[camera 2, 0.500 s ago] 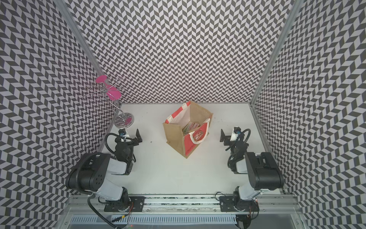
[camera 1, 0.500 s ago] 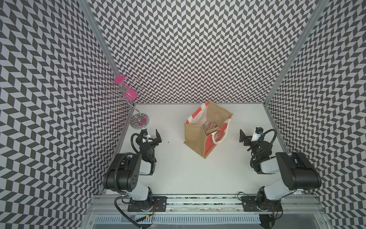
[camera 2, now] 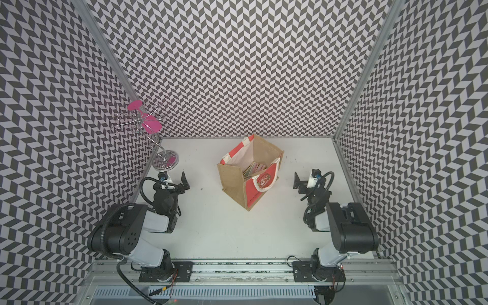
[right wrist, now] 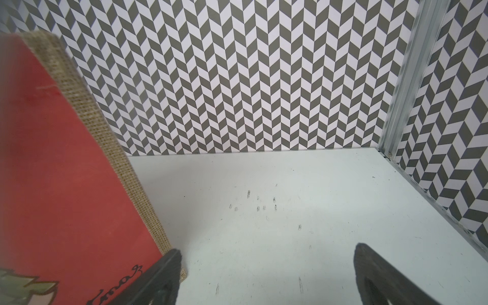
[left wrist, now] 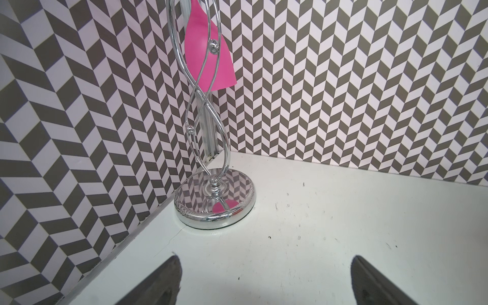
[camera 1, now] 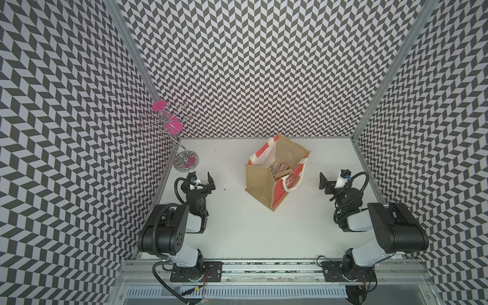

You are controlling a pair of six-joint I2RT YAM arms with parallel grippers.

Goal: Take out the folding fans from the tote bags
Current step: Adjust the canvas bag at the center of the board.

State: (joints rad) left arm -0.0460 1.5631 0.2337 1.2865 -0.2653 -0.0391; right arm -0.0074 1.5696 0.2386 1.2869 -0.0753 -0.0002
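Looking into the tote bag (camera 1: 260, 182), I see the folding fans (camera 1: 278, 170) lying inside it; none lies on the table (camera 1: 237, 224). My left gripper (left wrist: 265, 264) and right gripper (right wrist: 266, 250) stand spread wide and empty, each beside the bag without touching it. I judge the whole work is not yet begun.

Coarse woven jute tote bag (camera 1: 260, 184), mirror-glossy chrome wire stand (left wrist: 215, 211), matt scuffed white tabletop (right wrist: 264, 250)
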